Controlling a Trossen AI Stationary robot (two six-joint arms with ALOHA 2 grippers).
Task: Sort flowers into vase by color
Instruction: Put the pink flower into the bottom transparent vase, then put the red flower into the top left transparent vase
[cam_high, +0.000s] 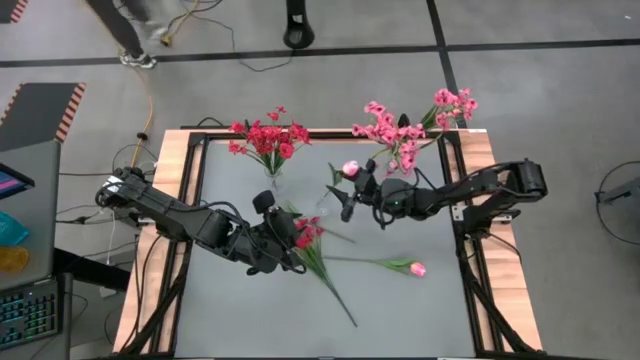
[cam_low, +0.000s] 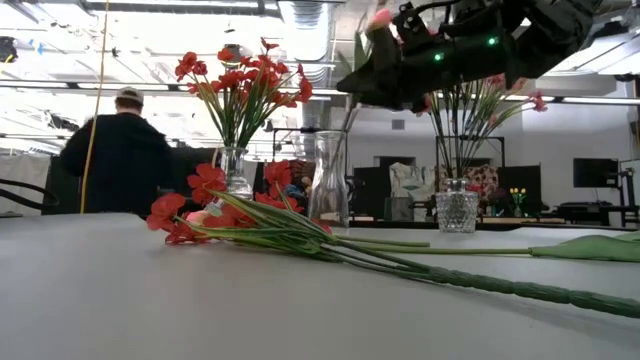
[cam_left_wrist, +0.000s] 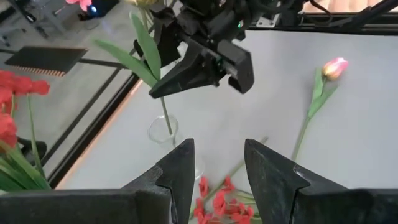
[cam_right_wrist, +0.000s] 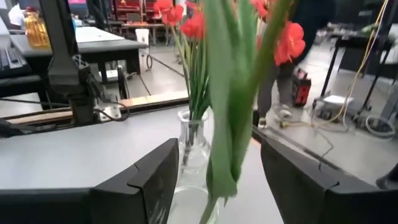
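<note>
My right gripper (cam_high: 346, 190) is open beside a tulip standing in the vase; left gripper (cam_high: 290, 240) fingers spread above red sprigs (cam_high: 308, 232)

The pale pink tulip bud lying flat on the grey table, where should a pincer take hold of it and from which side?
Grip the pale pink tulip bud at mid-stem, coming straight down from above. It lies flat on the grey table, apart from the red sprigs. The thin green stem runs sideways, so set the fingers across it, clear of the soft bud.
</note>
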